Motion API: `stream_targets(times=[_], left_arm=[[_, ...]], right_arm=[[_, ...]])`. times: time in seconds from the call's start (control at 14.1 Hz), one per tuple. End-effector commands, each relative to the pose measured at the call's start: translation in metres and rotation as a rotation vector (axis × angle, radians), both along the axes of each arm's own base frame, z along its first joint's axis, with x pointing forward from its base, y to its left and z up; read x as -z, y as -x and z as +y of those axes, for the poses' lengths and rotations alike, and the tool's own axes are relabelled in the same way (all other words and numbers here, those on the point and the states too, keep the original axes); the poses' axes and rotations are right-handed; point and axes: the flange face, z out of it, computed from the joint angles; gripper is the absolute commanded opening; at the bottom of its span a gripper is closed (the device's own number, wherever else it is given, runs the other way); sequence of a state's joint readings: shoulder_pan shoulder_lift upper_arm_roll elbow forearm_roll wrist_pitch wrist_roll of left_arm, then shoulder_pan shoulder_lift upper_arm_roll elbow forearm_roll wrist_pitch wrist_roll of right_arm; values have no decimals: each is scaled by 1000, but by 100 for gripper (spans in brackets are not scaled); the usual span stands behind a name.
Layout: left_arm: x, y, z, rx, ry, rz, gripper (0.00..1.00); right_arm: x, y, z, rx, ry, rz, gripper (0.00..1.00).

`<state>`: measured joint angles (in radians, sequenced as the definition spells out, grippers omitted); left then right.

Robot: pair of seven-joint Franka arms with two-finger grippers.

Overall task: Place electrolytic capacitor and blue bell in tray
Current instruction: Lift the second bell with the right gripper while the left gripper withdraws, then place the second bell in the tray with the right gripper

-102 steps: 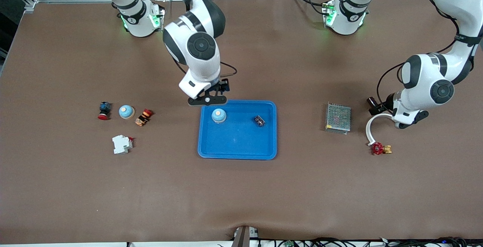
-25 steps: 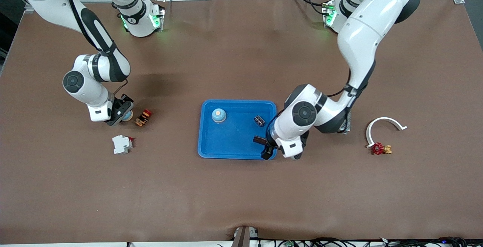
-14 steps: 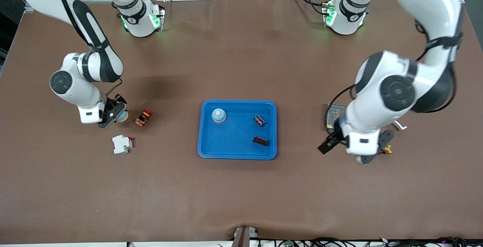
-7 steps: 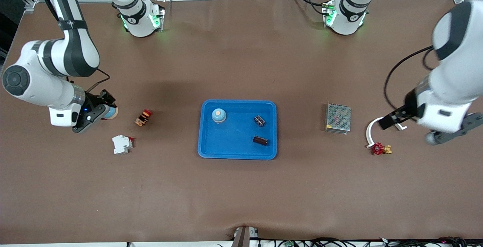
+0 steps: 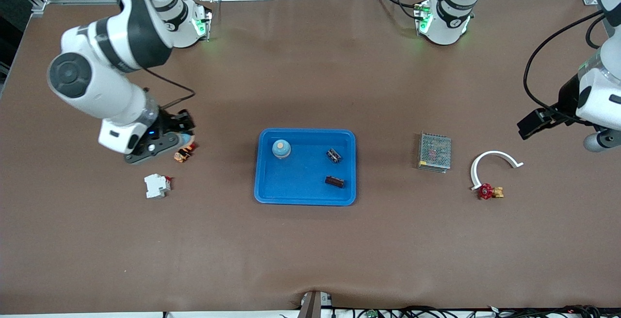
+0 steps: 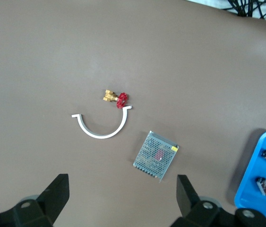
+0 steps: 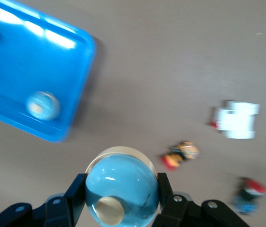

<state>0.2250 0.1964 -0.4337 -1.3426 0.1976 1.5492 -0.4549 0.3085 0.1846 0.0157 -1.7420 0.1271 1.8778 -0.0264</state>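
The blue tray (image 5: 301, 184) lies mid-table and holds one blue bell (image 5: 281, 148) and two dark electrolytic capacitors (image 5: 333, 155) (image 5: 335, 181). My right gripper (image 5: 180, 137) is shut on a second blue bell (image 5: 186, 138), lifted over the small orange-and-red part toward the right arm's end. In the right wrist view that held bell (image 7: 123, 182) fills the gap between the fingers (image 7: 165, 187), with the tray (image 7: 10, 56) off to one side. My left gripper (image 5: 533, 125) hangs open and holds nothing, over bare table at the left arm's end; its fingers (image 6: 57, 191) stand wide apart.
An orange-and-red part (image 5: 183, 153), a white breaker (image 5: 156, 185) and a red-capped button (image 7: 248, 194) lie toward the right arm's end. A grey mesh box (image 5: 434, 151), a white arc (image 5: 490, 155) and a red valve (image 5: 489, 192) lie toward the left arm's end.
The right gripper has lifted the blue bell off the table and carried it toward the tray. The left arm, having left a second capacitor in the tray, has swung back to its own end.
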Motion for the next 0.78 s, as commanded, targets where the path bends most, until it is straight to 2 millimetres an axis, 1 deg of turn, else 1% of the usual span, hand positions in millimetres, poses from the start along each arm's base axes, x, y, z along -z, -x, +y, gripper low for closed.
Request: stream_targets(times=[0.0, 0.14, 0.21, 0.28, 0.43, 0.5, 0.71], left_arm=[[-13, 14, 0, 25, -17, -4, 100], [-16, 18, 3, 25, -24, -7, 100], [-22, 21, 5, 43, -30, -5, 100], [-26, 25, 11, 61, -20, 1, 100], [-33, 33, 25, 82, 27, 8, 100], [-35, 39, 31, 93, 28, 11, 100], [-39, 56, 25, 117, 28, 14, 100]], right_arm=[[4, -20, 43, 135, -75, 36, 40], [15, -25, 87, 160, -72, 28, 40], [24, -31, 99, 182, -74, 10, 40], [39, -34, 113, 188, -73, 0, 40], [62, -41, 136, 185, -73, -30, 40], [73, -44, 145, 179, -59, -34, 40], [103, -52, 151, 194, -33, -30, 40]])
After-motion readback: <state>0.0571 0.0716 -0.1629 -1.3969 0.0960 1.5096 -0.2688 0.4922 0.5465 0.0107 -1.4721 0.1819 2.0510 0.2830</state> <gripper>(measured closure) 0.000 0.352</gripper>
